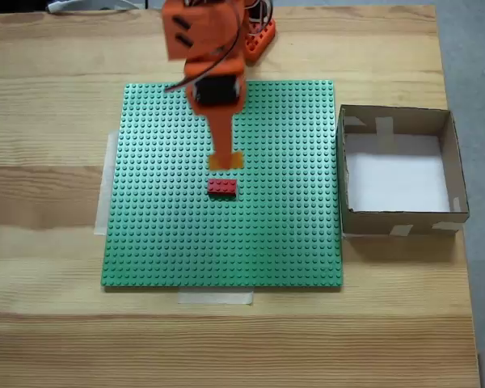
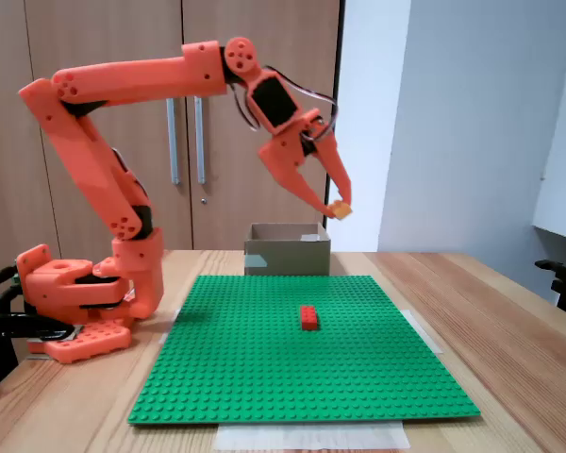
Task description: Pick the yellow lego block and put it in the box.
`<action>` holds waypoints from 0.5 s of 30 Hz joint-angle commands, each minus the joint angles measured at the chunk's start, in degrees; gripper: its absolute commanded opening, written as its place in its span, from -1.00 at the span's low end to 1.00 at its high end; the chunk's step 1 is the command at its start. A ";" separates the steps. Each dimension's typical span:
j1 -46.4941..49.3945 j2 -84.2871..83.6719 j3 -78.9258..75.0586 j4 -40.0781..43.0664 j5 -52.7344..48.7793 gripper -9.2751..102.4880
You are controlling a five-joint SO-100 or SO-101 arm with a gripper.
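My pincer [image 2: 339, 209] grips the yellow lego block [image 2: 340, 209] at my fingertips, raised well above the green baseplate [image 2: 302, 359]. From above, the block [image 1: 226, 160] runs left to right, partly hidden by my finger. The red brick [image 1: 221, 187] lies below me; the box [image 1: 401, 222] sits off to the right.

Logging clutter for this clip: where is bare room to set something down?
The box floor is bare. The green baseplate is free all around the red brick. Crowded spot: above that brick, where the end effector holds the yellow lego block aloft.
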 commanded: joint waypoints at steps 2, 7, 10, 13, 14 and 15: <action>-3.87 5.98 -0.70 4.92 0.97 -0.79; -7.73 8.09 -1.76 7.12 0.53 -0.78; -9.93 8.17 -2.99 8.09 0.09 -0.78; -13.01 8.09 -3.96 9.67 0.53 -0.78; -13.45 7.82 -4.13 9.93 0.79 -0.78; -13.97 7.47 -4.22 10.02 1.05 -0.78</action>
